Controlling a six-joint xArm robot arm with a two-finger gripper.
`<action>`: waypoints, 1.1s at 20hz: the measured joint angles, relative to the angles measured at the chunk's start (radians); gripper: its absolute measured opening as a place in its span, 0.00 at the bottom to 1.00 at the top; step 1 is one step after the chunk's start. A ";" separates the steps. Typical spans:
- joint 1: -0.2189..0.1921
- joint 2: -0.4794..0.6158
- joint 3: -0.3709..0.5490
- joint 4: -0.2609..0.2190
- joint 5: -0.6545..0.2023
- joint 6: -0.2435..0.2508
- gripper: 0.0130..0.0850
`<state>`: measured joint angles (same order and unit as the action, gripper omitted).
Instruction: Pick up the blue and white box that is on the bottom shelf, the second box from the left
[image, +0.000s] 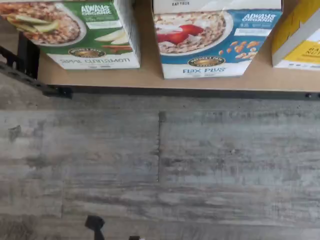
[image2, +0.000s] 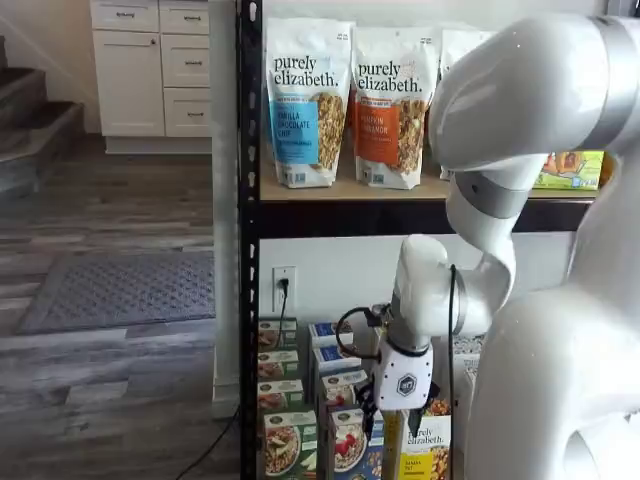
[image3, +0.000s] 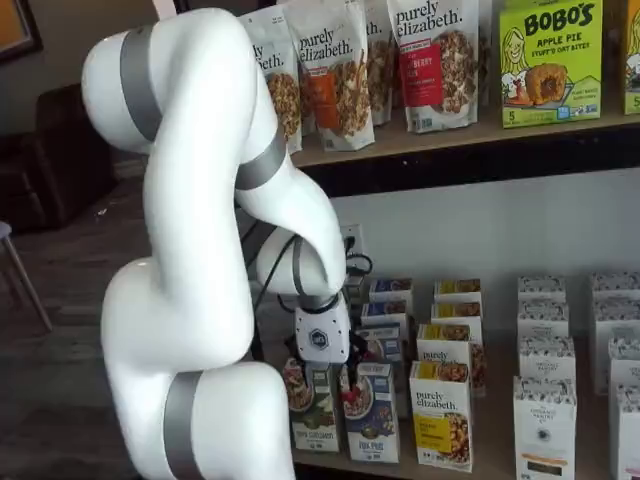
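The blue and white box (image: 215, 42), with a cereal bowl and red berries on its front, stands on the tan bottom shelf (image: 150, 75) between a green-and-white box (image: 85, 32) and a yellow one (image: 297, 37). Both shelf views show the blue and white box (image2: 347, 445) (image3: 372, 412) at the front of its row. My gripper (image2: 392, 428) (image3: 322, 375) hangs in front of the shelf, just above and before the front boxes. It is open, with a gap between its black fingers and nothing in them.
Rows of small boxes run back behind the front ones (image3: 455, 330). A black post (image2: 245, 250) frames the rack's left side. Tall granola bags (image2: 305, 100) stand on the shelf above. Grey plank floor (image: 160, 165) lies before the shelf edge.
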<state>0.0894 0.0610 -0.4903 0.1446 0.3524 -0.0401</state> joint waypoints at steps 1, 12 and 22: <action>-0.002 0.012 -0.005 0.001 -0.008 -0.003 1.00; -0.004 0.155 -0.089 0.016 -0.067 -0.024 1.00; 0.001 0.255 -0.161 -0.003 -0.096 -0.002 1.00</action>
<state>0.0909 0.3156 -0.6510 0.1413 0.2562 -0.0417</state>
